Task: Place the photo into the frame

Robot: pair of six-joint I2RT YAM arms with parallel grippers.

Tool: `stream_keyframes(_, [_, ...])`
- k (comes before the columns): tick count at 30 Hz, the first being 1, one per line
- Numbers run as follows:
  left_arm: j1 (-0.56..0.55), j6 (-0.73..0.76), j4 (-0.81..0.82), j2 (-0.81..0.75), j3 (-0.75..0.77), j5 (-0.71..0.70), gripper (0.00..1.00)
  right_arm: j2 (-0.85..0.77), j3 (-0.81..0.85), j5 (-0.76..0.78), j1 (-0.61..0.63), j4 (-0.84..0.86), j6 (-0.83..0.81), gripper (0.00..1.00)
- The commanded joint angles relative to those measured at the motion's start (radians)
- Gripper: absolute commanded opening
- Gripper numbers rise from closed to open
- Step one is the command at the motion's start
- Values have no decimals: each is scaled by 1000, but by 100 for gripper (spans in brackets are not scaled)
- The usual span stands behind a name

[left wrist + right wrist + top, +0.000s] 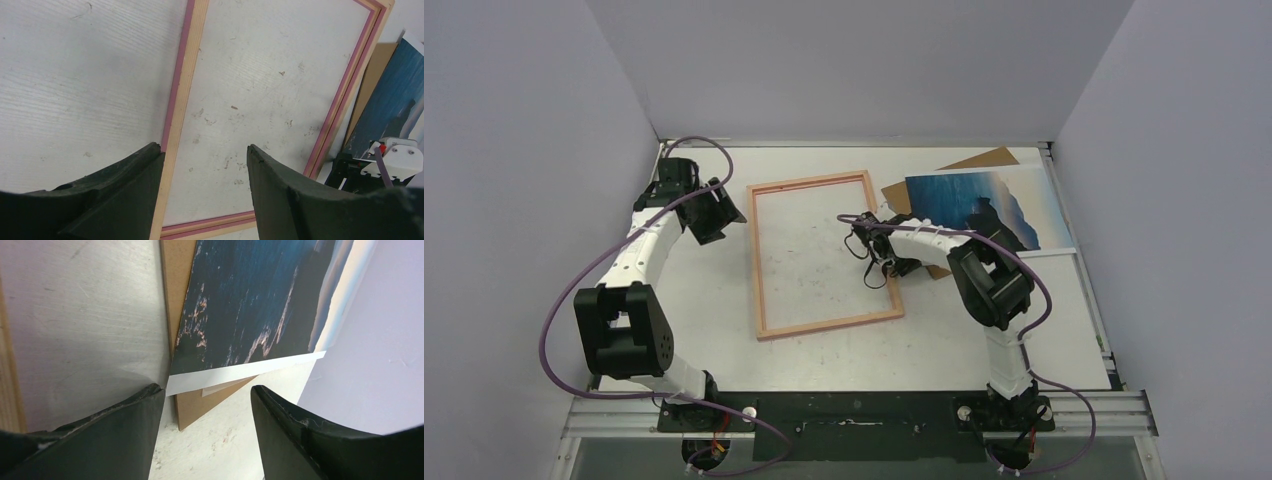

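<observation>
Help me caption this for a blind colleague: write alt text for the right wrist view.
A blue seascape photo lies partly on a brown backing board on a white table, its white border nearest the camera. The right gripper is open in the foreground, its two dark fingers holding nothing. A wooden edge of the frame shows at far left.

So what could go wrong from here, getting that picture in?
The photo lies on top of a brown backing board, so the open jaws of the right arm might pinch both together or crease the photo's thin white edge. The frame lies unheld on the table, and that arm hangs close beside its rail, so it could nudge the frame askew.
</observation>
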Motion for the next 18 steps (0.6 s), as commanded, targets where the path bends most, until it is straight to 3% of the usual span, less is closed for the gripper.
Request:
stream_keyframes(1, [0,-11,31,0,-1,19,60,-61,-23,82,7,55,-21,64])
stream_keyframes(11, [-3,-27,48,0,-11,36,60,-154,-30,164,4,110,-39,59])
stream_keyframes(18, [-43,-55,73,30,-12,60,60,-142,-13,117,-35,189,-24,53])
